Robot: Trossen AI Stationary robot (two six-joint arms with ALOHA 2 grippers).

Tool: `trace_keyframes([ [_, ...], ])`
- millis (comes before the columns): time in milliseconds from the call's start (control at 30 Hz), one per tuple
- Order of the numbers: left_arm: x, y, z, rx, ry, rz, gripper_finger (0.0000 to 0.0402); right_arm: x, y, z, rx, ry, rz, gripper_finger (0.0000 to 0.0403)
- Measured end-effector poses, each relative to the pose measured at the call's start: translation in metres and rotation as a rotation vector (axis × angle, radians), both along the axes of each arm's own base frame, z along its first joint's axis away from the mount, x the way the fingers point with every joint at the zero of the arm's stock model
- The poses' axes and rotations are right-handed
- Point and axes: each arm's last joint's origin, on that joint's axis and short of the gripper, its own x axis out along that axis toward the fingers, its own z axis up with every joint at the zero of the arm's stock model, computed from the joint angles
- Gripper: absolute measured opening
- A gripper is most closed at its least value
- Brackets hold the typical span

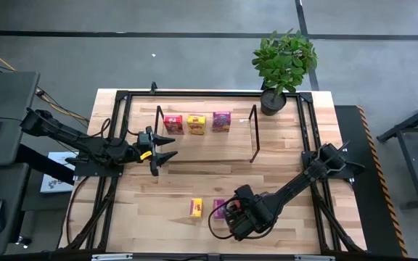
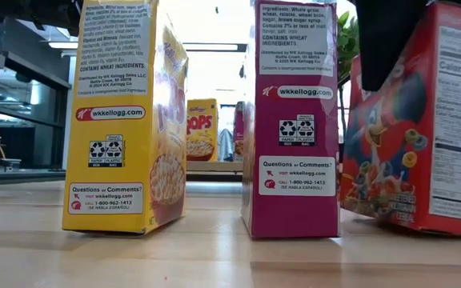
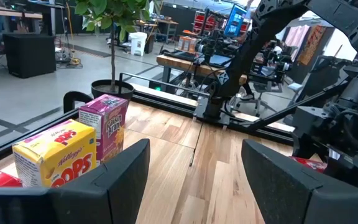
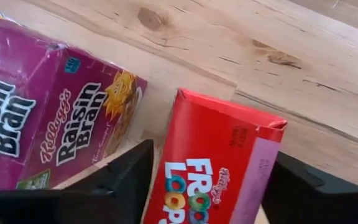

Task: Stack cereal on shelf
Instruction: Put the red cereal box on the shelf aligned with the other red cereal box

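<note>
The low shelf of light wood with black wire ends sits toward twelve o'clock on the table, carrying three small cardboard cereal boxes in a row. At six o'clock the right gripper straddles the red Froot Loops box, fingers spread either side without visibly pinching; beside it stand a magenta box and a yellow box. The box is probably light, stiff but crushable, best pinched gently across its broad faces; the left gripper waits agape at the shelf's nine o'clock.

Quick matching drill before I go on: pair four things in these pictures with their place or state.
1. yellow box
2. red box
3. left gripper
4. plant

a. table's far corner
b. between the right gripper's fingers
c. open, near the shelf
d. on the table, near edge, beside the purple box

Pairs: 1-d, 2-b, 3-c, 4-a
</note>
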Motion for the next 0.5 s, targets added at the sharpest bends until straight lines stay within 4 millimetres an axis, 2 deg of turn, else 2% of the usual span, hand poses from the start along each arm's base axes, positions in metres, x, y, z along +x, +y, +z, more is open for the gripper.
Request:
trace_keyframes([
  [133, 0.0, 0.0, 0.0, 0.0, 0.0, 0.0, 0.0244, -0.001, -0.001, 0.001, -0.007, 0.019, 0.035, 0.0187],
  [233, 0.0, 0.0, 0.0, 0.0, 0.0, 0.0, 0.0244, -0.004, -0.003, 0.009, -0.007, 0.023, 0.087, 0.0163],
  [367, 0.0, 0.0, 0.0, 0.001, 0.001, 0.0, 0.0244, -0.012, -0.009, 0.033, -0.015, -0.01, 0.208, 0.015],
  [500, 0.0, 0.0, 0.0, 0.001, 0.001, 0.0, 0.0243, -0.02, -0.021, 0.063, -0.032, -0.067, 0.35, 0.0153],
])
